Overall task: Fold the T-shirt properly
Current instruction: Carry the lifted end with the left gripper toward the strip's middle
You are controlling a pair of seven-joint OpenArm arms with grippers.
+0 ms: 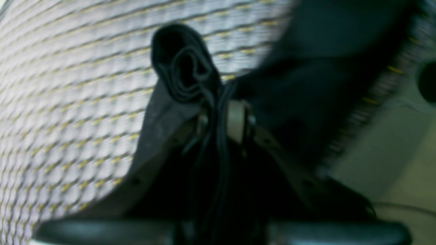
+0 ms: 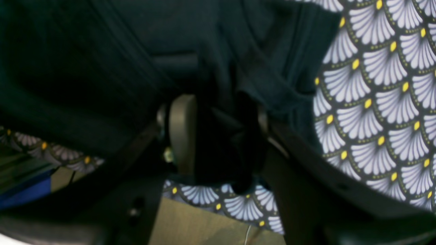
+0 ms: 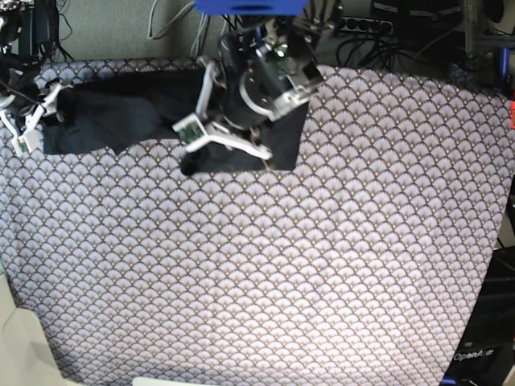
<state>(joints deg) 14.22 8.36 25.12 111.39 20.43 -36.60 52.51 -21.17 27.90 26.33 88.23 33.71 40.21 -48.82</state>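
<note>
Patterned tablecloth (image 3: 322,241) lay under the T-shirt (image 3: 121,117). Left gripper (image 1: 219,117) pinched it, right gripper (image 2: 221,136) stood part open, probably mid-fold; next, lay it flat.

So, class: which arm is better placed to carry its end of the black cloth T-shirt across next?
Left gripper: mid-table, clamping a shirt bunch; right gripper is at the edge.

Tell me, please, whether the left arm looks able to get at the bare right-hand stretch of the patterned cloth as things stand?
Probably not freely: the left gripper is shut on the T-shirt, so the garment would come along with it to the patterned cloth.
</note>
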